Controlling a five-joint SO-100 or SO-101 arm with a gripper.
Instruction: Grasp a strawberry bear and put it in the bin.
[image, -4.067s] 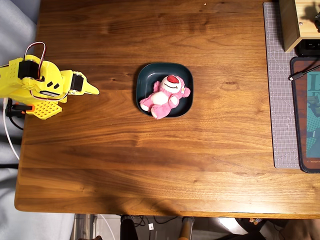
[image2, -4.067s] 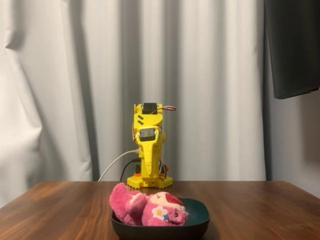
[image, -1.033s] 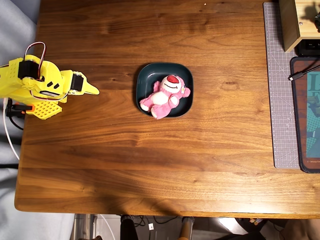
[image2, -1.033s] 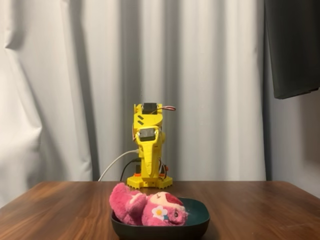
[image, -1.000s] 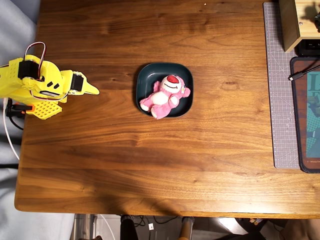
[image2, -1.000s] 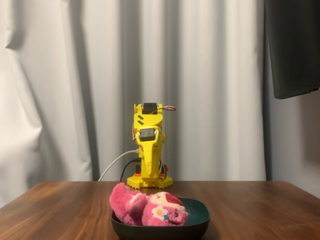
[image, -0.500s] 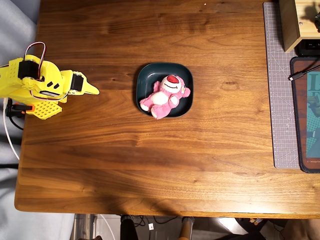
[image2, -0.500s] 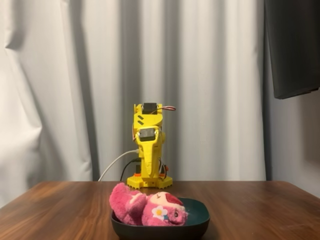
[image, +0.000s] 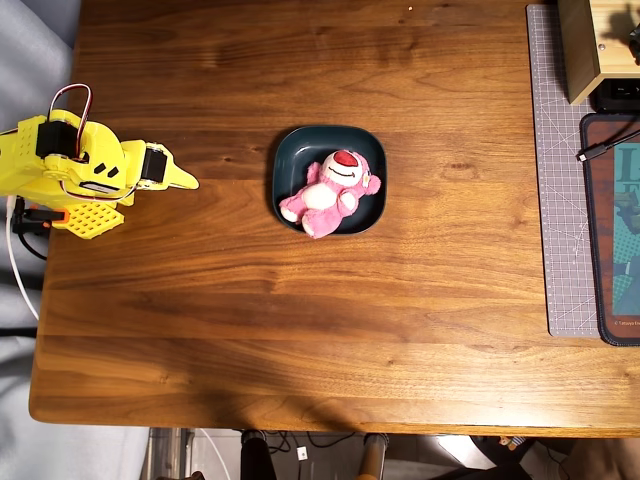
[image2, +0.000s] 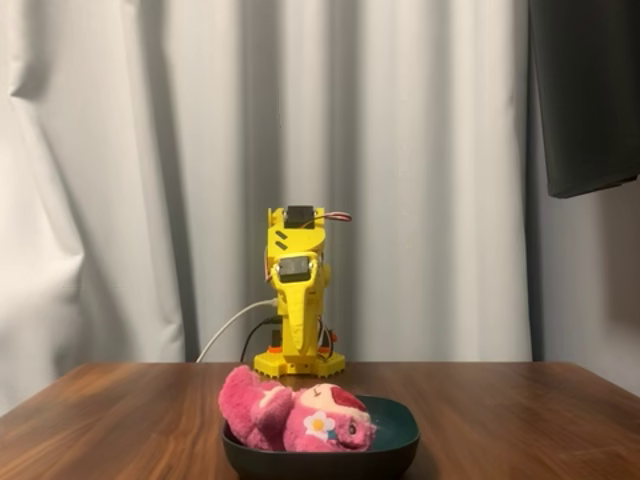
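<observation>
The pink strawberry bear (image: 332, 190) lies on its back in the dark teal bin (image: 290, 150) at the middle of the wooden table, one leg reaching over the bin's front-left rim. In the fixed view the bear (image2: 295, 415) lies across the bin (image2: 395, 440) in the foreground. My yellow gripper (image: 185, 181) is folded back at the table's left edge, well apart from the bin, with its fingers together and nothing in it. In the fixed view the gripper (image2: 297, 335) points down toward the camera in front of the arm's base.
A grey cutting mat (image: 560, 180), a dark mouse pad (image: 615, 230) with a cable, and a wooden box (image: 590, 45) occupy the table's right edge. White cables (image: 20, 270) hang by the arm's base. A curtain (image2: 150, 180) hangs behind the arm.
</observation>
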